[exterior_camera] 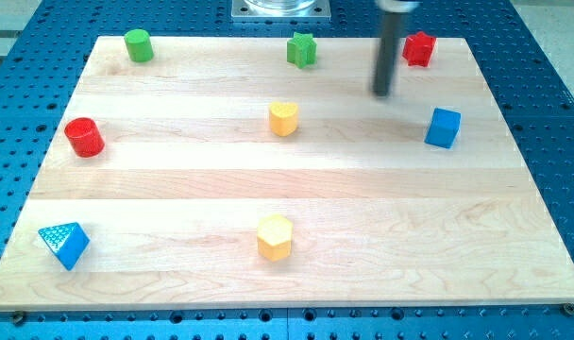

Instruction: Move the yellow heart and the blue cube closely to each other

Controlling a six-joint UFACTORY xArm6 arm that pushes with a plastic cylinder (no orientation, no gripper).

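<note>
heart (283,118) mid-board (174,189) — cube (443,127) well to its right, my tip (382,93) between, nearer the top

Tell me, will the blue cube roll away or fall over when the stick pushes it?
Probably neither. The blue cube sits on a flat face and looks squat, so it should slide along the smooth wooden board. Pushed off-centre, it might turn a bit. My tip is up-left of it, not touching.

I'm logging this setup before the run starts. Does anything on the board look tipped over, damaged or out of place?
Nothing stands out. All eight blocks sit flat and apart on the wooden board. The yellow heart and blue cube are intact and well separated. My tip is between them, nearer the cube, touching neither.
</note>
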